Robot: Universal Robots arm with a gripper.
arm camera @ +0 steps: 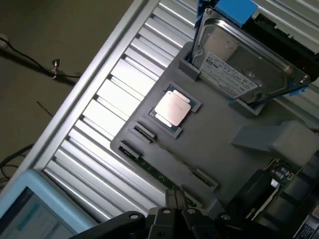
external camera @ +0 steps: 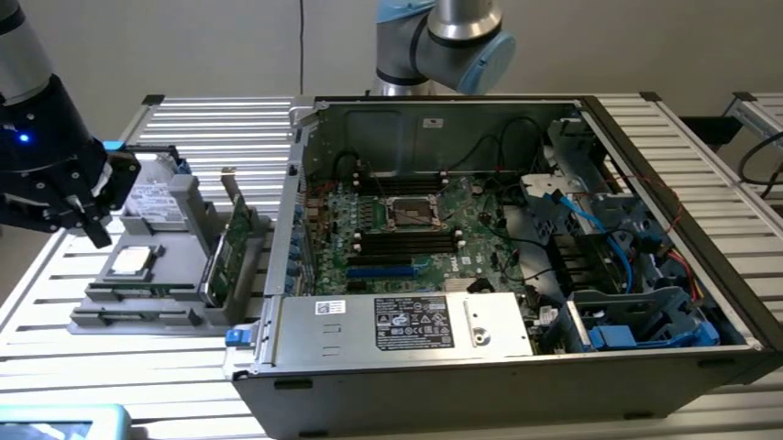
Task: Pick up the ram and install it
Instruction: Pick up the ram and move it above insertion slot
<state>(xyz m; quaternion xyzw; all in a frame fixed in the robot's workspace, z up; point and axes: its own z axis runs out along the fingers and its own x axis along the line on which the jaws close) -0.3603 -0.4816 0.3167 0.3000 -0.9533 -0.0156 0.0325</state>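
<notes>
At the exterior view's left, along the near side of the gray tray [external camera: 92, 323], the ram [arm camera: 158, 171] sat edge-up in its slot. Your hand [external camera: 94, 231] hung above it, fingers pressed together and empty. The ram looked light, stiff and fragile, so you'd have pinched its long top edge.

The arm [external camera: 438, 41] has silver-grey tubular links and rounded joints capped in light blue with black seams, while its wrist housing [external camera: 43, 156] is a bulky matte black block bearing a small glowing blue light [external camera: 21, 138], ending in a dark end effector [external camera: 95, 231] with slim grey-black fingers [arm camera: 175, 199].
</notes>
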